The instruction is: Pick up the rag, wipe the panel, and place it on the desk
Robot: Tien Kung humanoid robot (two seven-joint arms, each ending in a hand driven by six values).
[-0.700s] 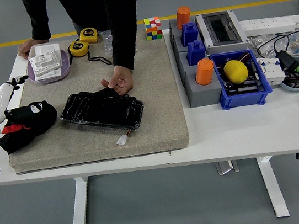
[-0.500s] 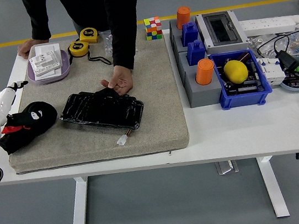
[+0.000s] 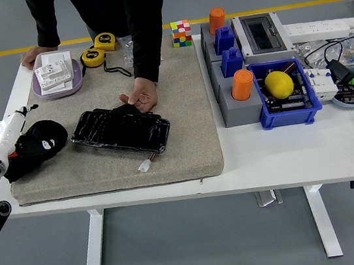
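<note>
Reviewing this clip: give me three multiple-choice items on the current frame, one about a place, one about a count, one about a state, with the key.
1. Where does the black panel lie?
A. on the grey mat
B. in the blue bin
C. on the floor

2. How many orange cups are in view?
A. one
B. two
C. four

3. What is the person's hand doing?
A. lifting the Rubik's cube
B. resting on the panel's far edge
C. holding a tape measure

Key: 1 A, the panel lies flat on the mat, left of the grey block. 2 B, one orange cup stands at the back, the other orange cup nearer, beside the blue bin. 3 B, the hand sits at the panel's far edge, while the robot's left hand lies at the mat's left end; a rag cannot be told apart there.
</note>
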